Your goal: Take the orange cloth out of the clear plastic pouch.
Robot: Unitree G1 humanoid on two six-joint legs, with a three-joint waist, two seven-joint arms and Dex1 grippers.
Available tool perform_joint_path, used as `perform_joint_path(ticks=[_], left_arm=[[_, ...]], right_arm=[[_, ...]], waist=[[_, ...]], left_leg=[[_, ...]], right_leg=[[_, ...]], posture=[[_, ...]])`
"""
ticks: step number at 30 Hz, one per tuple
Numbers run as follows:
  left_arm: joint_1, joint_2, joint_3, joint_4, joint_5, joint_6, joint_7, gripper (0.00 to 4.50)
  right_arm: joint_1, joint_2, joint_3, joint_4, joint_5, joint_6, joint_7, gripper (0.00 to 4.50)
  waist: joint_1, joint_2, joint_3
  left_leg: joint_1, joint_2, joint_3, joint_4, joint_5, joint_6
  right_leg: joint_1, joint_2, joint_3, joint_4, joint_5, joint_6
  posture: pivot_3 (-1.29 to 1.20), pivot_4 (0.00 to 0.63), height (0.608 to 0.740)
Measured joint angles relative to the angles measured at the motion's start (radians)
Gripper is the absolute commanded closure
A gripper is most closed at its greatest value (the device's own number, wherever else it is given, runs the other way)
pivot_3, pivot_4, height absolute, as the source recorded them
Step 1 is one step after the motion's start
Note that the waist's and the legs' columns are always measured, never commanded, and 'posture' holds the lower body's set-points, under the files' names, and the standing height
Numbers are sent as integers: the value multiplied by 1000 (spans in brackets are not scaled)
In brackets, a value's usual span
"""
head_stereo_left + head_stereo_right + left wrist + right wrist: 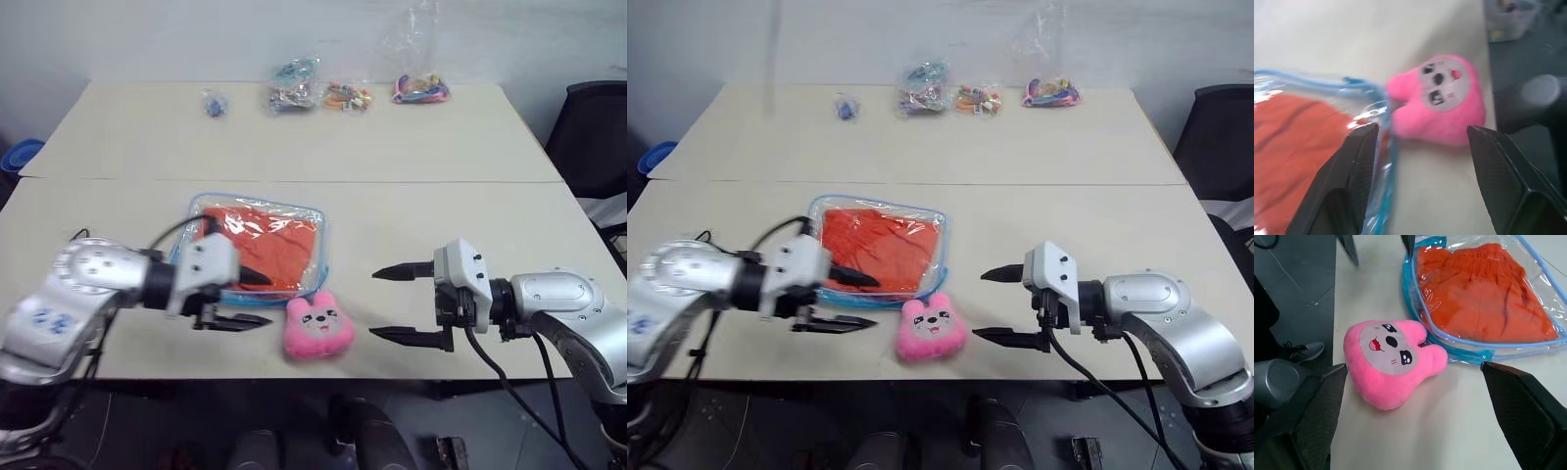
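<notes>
Orange cloth (263,245) inside clear plastic pouch (313,217), folded flat, filling most of it. Pouch flat on table (411,147), near front edge, light blue trim all around.

Left gripper (243,300) at pouch's near edge, pointing toward centre. Fingers apart, nothing between them. Upper finger over pouch's front corner, lower finger over bare table just in front of pouch. From left wrist view: one finger (1349,171) over pouch's trim edge, other beside pink plush toy (317,328); contact with pouch not clear.

Right gripper (404,305) well to the right of pouch, pointing back toward it. Fingers wide apart, empty. Hovering above table, toy between it and left gripper. In right wrist view, toy and pouch framed between both fingers (1317,416).

Pink plush toy face up, just beside pouch's front right corner, ears touching or nearly touching trim. Close to table's front edge.

Far side of table: row of small clear bags (294,86) with colourful items, plus one more bag (421,86) at right end and small item (214,104) at left end. All well apart from pouch.

Black chair (593,137) past table's right side.
</notes>
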Motion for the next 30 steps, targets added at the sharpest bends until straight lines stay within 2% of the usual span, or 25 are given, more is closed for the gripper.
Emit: perform_joint_path(ticks=[2,5,12,15,20,23,30], left_arm=[[-63,-38,-123,81,100,-71,-18,1447],[-109,-99,-223,174,179,-110,-25,1447],[-133,-160,-262,225,207,-155,-62,1447],[-133,-166,-264,236,211,-158,-72,2053],[-128,-148,-245,236,205,-167,-101,3522],[-112,-121,-215,237,200,-173,-112,4407],[-43,-21,-126,187,140,-119,-146,4459]], right_arm=[[19,-11,-8,-23,7,13,-8,0],[49,-20,-28,-55,22,33,-28,0],[82,-24,-48,-96,35,63,-71,0],[82,-24,-47,-100,36,64,-86,0],[63,-24,-28,-97,9,51,-97,0],[14,-14,30,-66,-59,5,-104,0],[-126,63,233,103,-300,-166,-117,0]], waist=[[3,0,0],[4,0,0],[4,0,0],[4,0,0],[2,0,0],[-1,0,0],[-16,0,0]], left_leg=[[0,0,1,0,0,-1],[0,0,1,0,1,-1],[0,0,-1,1,0,0],[0,0,-1,1,0,0],[0,0,-1,1,0,0],[0,1,-1,1,0,0],[0,1,0,1,0,0]], right_leg=[[0,1,0,0,0,0],[0,2,1,0,0,0],[0,1,3,0,0,1],[0,1,4,0,0,1],[0,2,4,0,0,1],[0,2,4,0,0,1],[-1,3,5,0,0,0]], posture=[[0,150,740],[0,150,740],[0,150,740],[0,150,740],[0,150,740],[0,150,740],[0,150,740]])
